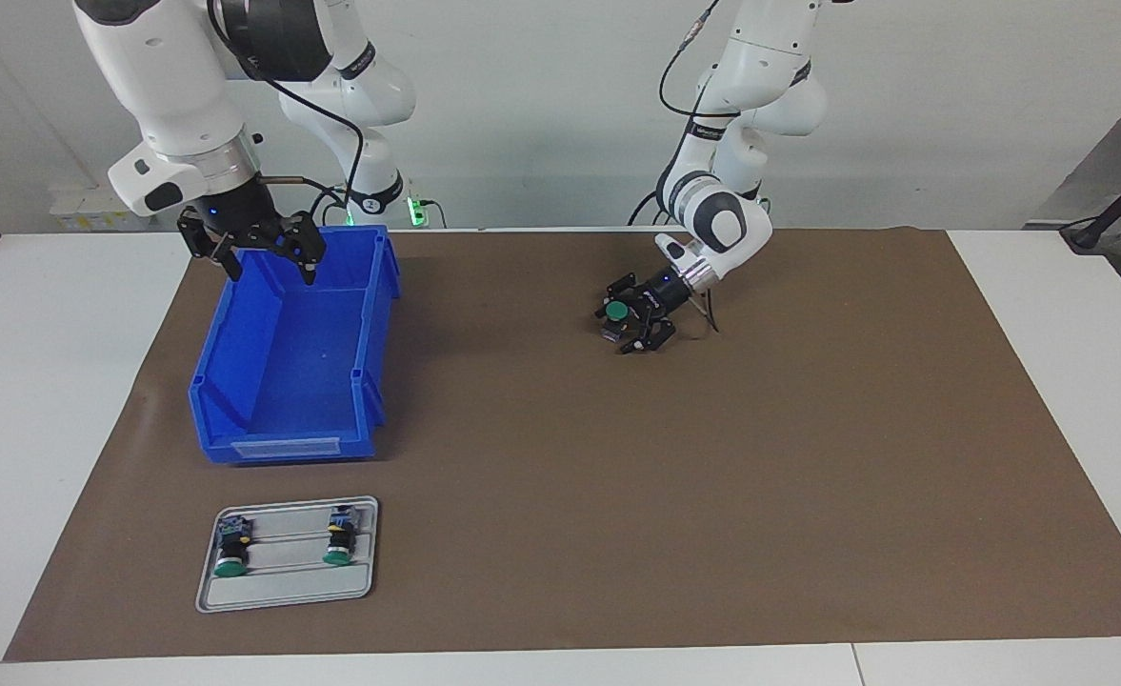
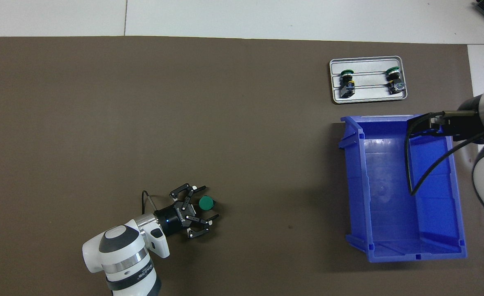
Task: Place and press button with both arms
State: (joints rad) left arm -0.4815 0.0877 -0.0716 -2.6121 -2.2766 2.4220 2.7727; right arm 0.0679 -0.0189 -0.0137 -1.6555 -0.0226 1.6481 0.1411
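A button with a round green cap (image 1: 615, 311) stands cap up on the brown mat, toward the left arm's end of the table; it also shows in the overhead view (image 2: 205, 202). My left gripper (image 1: 621, 320) (image 2: 209, 202) lies low over the mat, open, its fingers either side of the button with gaps to the cap. My right gripper (image 1: 270, 267) (image 2: 418, 125) hangs open and empty over the blue bin (image 1: 236, 343) (image 2: 350, 185).
A grey tray (image 1: 284, 593) (image 2: 368, 98) lies farther from the robots than the bin and holds two more green-capped buttons (image 1: 230, 551) (image 1: 339, 543). The brown mat (image 1: 712, 495) covers most of the table.
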